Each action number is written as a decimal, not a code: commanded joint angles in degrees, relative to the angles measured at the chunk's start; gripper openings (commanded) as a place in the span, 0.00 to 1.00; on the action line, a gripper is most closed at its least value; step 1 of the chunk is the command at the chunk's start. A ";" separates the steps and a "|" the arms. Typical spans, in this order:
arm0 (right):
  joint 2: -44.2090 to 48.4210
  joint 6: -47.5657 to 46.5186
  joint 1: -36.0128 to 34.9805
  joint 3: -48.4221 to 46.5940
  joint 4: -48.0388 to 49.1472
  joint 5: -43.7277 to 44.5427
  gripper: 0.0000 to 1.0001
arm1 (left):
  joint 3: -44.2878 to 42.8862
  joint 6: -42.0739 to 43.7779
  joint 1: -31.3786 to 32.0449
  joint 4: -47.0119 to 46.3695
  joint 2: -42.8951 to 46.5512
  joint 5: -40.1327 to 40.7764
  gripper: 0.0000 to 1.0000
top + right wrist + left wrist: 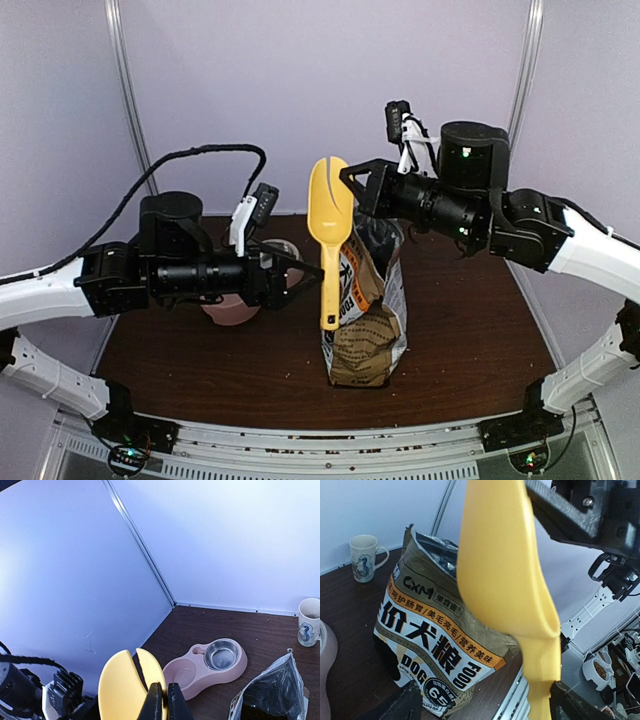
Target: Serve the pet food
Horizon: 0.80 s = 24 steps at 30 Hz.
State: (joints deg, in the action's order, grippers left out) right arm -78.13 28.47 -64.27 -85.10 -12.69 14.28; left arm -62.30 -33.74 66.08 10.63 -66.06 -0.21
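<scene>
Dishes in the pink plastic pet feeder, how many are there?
2: a shiny steel dish at the end nearer the white ceramic mug, and a bare pink well at the other end. Neither seems to hide another.

The yellow plastic scoop (330, 205) at the centre of the top view is smooth with a soft satin sheen. The tan-and-white printed bag (430, 645) is crinkled glossy film, and its open mouth is lined with silvery foil. The dark brown wood-grain table (470, 330) looks matt. The pink plastic double feeder (192, 680) is smooth and dull, and its round metal bowl (222, 655) is polished bright. The pale ceramic mug (364, 557) is glazed. The right gripper (162, 695) is matt black plastic.
</scene>
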 commanded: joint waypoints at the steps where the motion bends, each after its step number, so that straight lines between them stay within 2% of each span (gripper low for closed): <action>1: 2.22 0.17 -0.04 1.97 7.08 2.09 0.00 | -1.97 -3.60 0.51 -8.36 -1.08 -4.79 0.91; 5: 2.86 -0.07 0.02 2.92 7.83 2.63 0.00 | -1.20 -4.98 0.98 -12.45 -2.35 -8.30 0.91; 14: 3.63 -0.08 0.02 4.32 9.18 3.39 0.00 | 0.21 -7.28 2.03 -16.45 -3.81 -8.42 0.90; 17: 3.68 -0.05 -0.05 4.33 9.21 3.71 0.00 | -0.29 -7.86 2.03 -16.47 -4.85 -9.11 0.83; 24: 3.68 -0.16 0.01 4.45 8.90 3.99 0.00 | -0.52 -8.83 2.12 -16.76 -6.00 -9.73 0.56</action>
State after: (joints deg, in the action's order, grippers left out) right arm -76.16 28.47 -64.23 -81.28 -5.48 16.97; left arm -62.26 -41.87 67.94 -2.55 -71.81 -8.88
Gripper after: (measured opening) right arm 0.036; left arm 0.620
